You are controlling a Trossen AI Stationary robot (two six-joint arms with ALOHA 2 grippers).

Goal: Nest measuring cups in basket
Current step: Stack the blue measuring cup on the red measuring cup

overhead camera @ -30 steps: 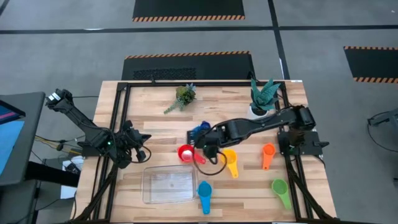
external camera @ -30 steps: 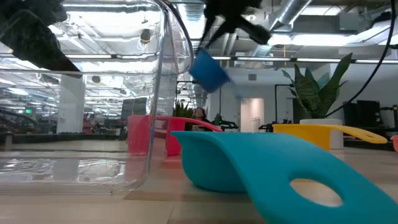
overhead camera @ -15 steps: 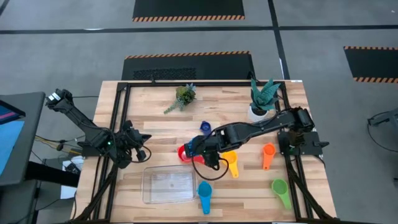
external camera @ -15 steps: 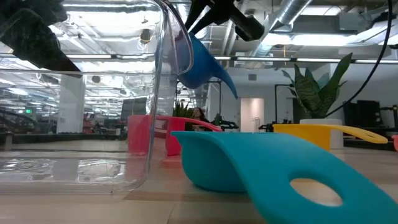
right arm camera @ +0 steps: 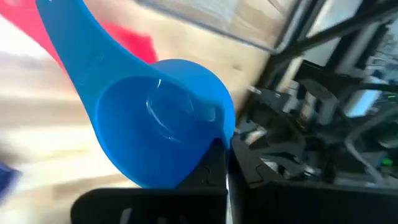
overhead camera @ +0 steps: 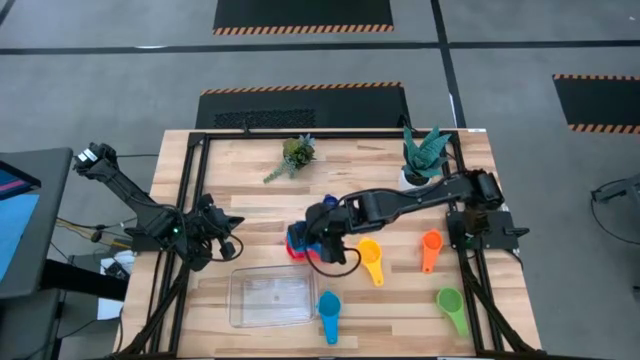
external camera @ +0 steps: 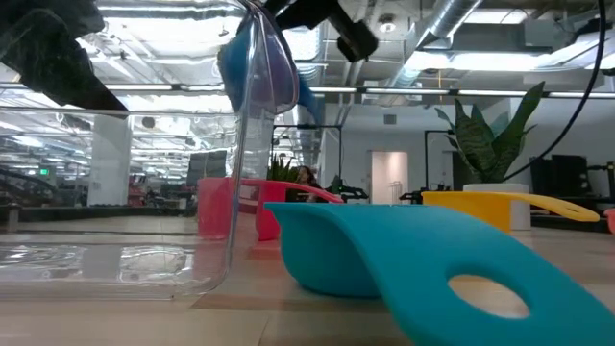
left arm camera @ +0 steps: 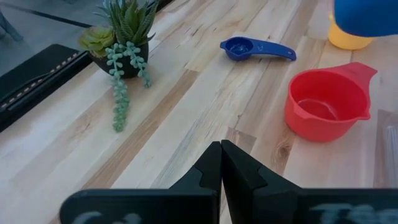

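Observation:
My right gripper (overhead camera: 316, 238) is shut on a blue measuring cup (overhead camera: 300, 238) and holds it high above the red cup (overhead camera: 292, 247). The red cup stands on its base on the wood (left arm camera: 326, 106). Behind it lies a small dark blue cup (overhead camera: 330, 203). Yellow (overhead camera: 371, 256), orange (overhead camera: 431, 248), green (overhead camera: 450, 304) and light blue (overhead camera: 328, 312) cups lie on the near right part of the table. The clear basket (overhead camera: 270, 297) stands near the front edge. My left gripper (overhead camera: 226, 243) waits shut at the table's left, touching nothing. My right gripper holds the blue cup by its rim (right arm camera: 225, 138) on the side away from the handle (right arm camera: 65, 46). The fingers come slanting down from the table's right. The cup is lifted clear, tilted, and hangs over the red cup; which finger is inside does not show.
Two small potted plants stand at the back, one at the middle (overhead camera: 296, 155) and one at the right (overhead camera: 424, 155). A black frame (overhead camera: 190, 180) runs around the table's edges. Bare wood lies between the basket and my left gripper.
My right gripper has carried the blue cup toward the table's left and a little toward the near edge, turning its wrist as it went. The cup now hangs over the red cup and is more tipped. The small dark blue cup behind it lies where it was.

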